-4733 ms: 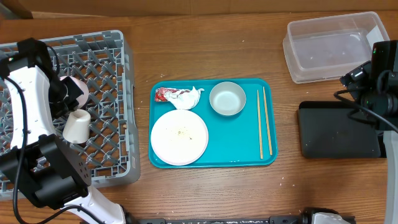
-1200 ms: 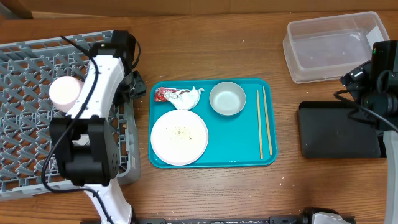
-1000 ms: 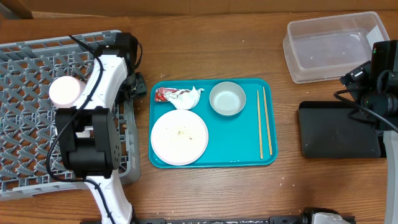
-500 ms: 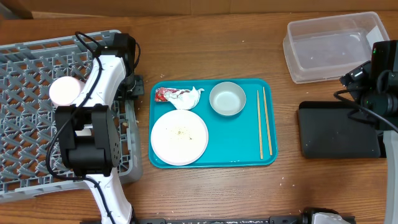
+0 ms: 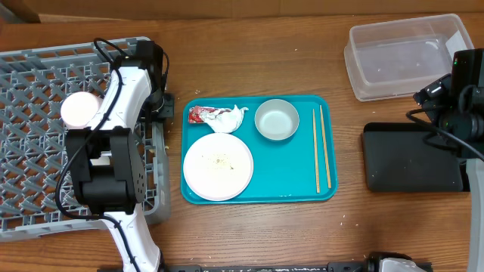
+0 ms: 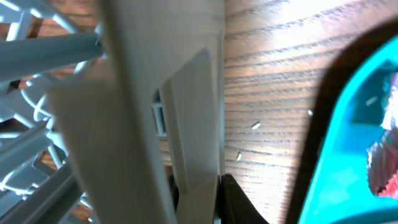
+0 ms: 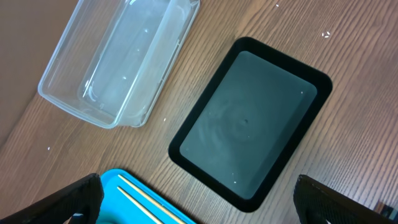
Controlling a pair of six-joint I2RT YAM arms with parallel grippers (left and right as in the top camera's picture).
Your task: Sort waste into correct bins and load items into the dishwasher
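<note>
Since the earliest overhead view, our left arm has swung from the middle of the dish rack to its right wall. The left fingers are clamped on that wall, just beside the teal tray. The rack sits at the worktop's left end, slightly skewed. The two chopsticks lie side by side on the tray's right, long axis running front to back. Left of them are the grey bowl, the large plate with crumbs on it, and the red wrapper touching the tissue. Our right fingers are spread wide above the black tray, beside the clear tub. Neither bin holds waste.
</note>
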